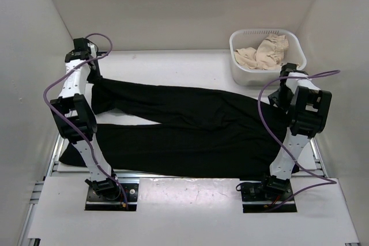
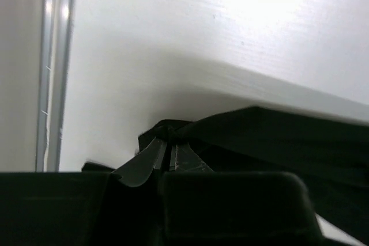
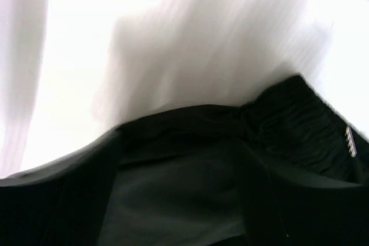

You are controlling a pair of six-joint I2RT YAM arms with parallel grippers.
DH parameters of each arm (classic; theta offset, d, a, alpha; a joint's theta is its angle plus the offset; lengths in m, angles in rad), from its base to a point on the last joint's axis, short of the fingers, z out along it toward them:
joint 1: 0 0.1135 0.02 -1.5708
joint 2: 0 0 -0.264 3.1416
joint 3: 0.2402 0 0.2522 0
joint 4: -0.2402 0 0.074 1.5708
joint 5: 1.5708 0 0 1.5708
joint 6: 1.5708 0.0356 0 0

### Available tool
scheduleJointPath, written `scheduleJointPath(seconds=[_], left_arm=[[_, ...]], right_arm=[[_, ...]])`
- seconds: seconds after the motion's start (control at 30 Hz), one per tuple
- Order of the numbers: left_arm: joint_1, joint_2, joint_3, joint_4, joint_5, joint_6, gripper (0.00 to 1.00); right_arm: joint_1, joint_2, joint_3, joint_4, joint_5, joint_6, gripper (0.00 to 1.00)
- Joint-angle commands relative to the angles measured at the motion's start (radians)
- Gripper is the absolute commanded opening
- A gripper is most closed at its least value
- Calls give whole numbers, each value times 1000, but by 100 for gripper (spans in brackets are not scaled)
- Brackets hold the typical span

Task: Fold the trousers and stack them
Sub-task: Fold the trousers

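The black trousers [image 1: 190, 128] lie spread across the table, legs to the left and waist to the right. My left gripper [image 1: 92, 76] is at the end of the far leg. In the left wrist view its fingers [image 2: 151, 156] are closed together on a pinch of the black hem [image 2: 167, 129]. My right gripper [image 1: 281, 93] is at the waist end. In the right wrist view the gathered waistband [image 3: 305, 113] and black cloth lie on the table in front of the open jaws.
A white basket [image 1: 295, 44] with beige cloth [image 1: 262, 53] stands at the back right, just behind my right arm. White walls close in the table on three sides. A metal rail [image 2: 52, 73] runs along the left edge.
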Motion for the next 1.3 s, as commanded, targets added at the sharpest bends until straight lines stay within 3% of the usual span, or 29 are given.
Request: scheduleJointPath(seconds=[0.0, 0.07, 0.1, 0.2, 0.37, 0.5, 0.63, 0.83, 0.97, 1.07, 1.27], left_arm=[[25, -69, 53, 52, -52, -1, 14], [43, -69, 76, 73, -61, -1, 14], [53, -45, 93, 73, -71, -1, 14], [76, -11, 183, 73, -98, -1, 14], [85, -31, 245, 83, -134, -1, 14], [118, -148, 145, 83, -149, -1, 14], [230, -302, -80, 92, -135, -1, 14], [422, -592, -465, 156, -55, -1, 14], [517, -690, -707, 222, 15, -1, 14], [585, -678, -734, 244, 64, -1, 14], [646, -599, -682, 253, 144, -1, 14]], right_arm=[[-33, 77, 41, -33, 34, 50, 63], [-33, 88, 41, -45, 23, 39, 40], [-42, 88, 41, -45, 36, 27, 22], [-42, 45, 50, -54, 79, -14, 0], [-42, -98, 110, -93, 138, -114, 0], [-42, -294, 65, -117, 148, -163, 0], [-42, -509, -79, -140, 116, -151, 0], [-42, -868, -455, -223, 2, -32, 0], [-51, -1112, -679, -277, -81, 19, 0], [-51, -1199, -753, -291, -92, 19, 0], [-51, -1219, -730, -305, -38, -32, 0]])
